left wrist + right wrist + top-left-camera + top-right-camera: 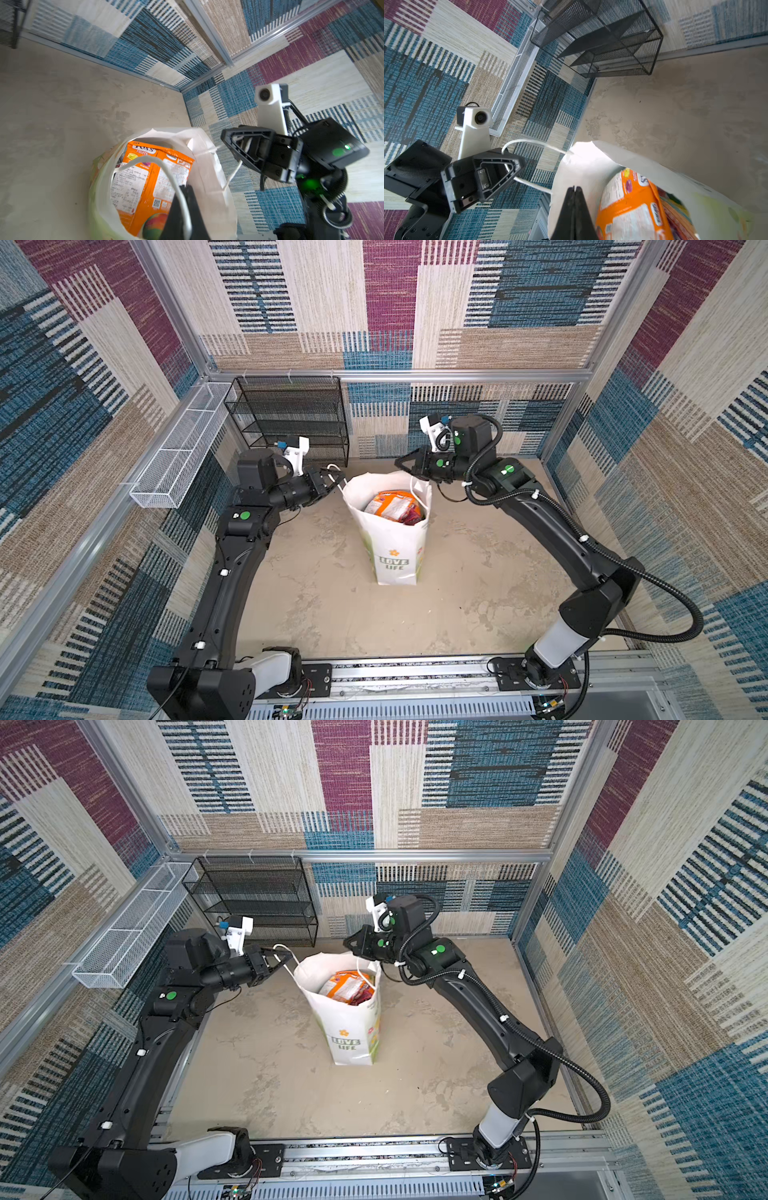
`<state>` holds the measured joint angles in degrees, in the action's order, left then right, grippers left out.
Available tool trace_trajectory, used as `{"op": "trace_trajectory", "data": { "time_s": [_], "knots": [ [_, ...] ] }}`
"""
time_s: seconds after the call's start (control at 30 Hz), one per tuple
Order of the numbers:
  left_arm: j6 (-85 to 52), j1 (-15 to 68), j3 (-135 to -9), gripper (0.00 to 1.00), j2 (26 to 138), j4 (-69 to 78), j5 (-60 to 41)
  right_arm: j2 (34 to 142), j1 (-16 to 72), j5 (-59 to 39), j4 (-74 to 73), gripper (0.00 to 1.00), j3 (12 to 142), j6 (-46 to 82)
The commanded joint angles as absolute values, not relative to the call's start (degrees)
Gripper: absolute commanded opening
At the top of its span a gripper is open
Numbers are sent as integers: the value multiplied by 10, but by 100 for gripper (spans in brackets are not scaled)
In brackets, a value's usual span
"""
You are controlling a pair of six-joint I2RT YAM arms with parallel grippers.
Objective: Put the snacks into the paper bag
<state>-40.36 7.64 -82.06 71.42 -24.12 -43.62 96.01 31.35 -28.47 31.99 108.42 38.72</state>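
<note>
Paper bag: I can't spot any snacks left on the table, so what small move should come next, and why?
Probably raise both grippers a little, evenly. The left gripper is shut on the left cord handle, the right gripper appears shut on the right cord handle, and the snacks lie inside the upright paper bag; an uneven pull could tip it.

So the paper bag (pixel 397 556) sits dead centre with the snacks (pixel 392 506) inside it. My left gripper (pixel 338 480) is at its far-left rim, right gripper (pixel 400 464) far-right, mesh rack (pixel 291 418) further back left.
</note>
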Motion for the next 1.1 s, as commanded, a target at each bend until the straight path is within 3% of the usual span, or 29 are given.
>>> {"op": "trace_trajectory", "data": {
  "time_s": [0.0, 0.07, 0.17, 0.3, 0.4, 0.83, 0.93, 1.03, 1.07],
  "knots": [
    [-395, 115, -926, 0, 736, -253, -413, 972, 291, -369, 306, 0, 1142, 359],
    [-381, 130, -959, 0, 726, -275, -368, 962, 289, -333, 340, 0, 1175, 334],
    [-374, 164, -920, 0, 716, -239, -308, 923, 279, -299, 325, 0, 1108, 319],
    [-376, 173, -946, 0, 771, -285, -365, 895, 243, -336, 282, 0, 1002, 329],
    [-374, 190, -893, 0, 752, -237, -312, 873, 237, -321, 260, 0, 961, 327],
    [-387, 190, -778, 0, 747, -173, -317, 850, 229, -347, 218, 0, 845, 299],
    [-390, 190, -766, 4, 749, -169, -320, 844, 228, -345, 227, 11, 835, 292],
    [-393, 189, -766, 33, 748, -166, -327, 829, 227, -340, 234, 43, 825, 308],
    [-391, 190, -767, 47, 746, -169, -327, 821, 227, -344, 234, 52, 822, 317]
  ]
}}
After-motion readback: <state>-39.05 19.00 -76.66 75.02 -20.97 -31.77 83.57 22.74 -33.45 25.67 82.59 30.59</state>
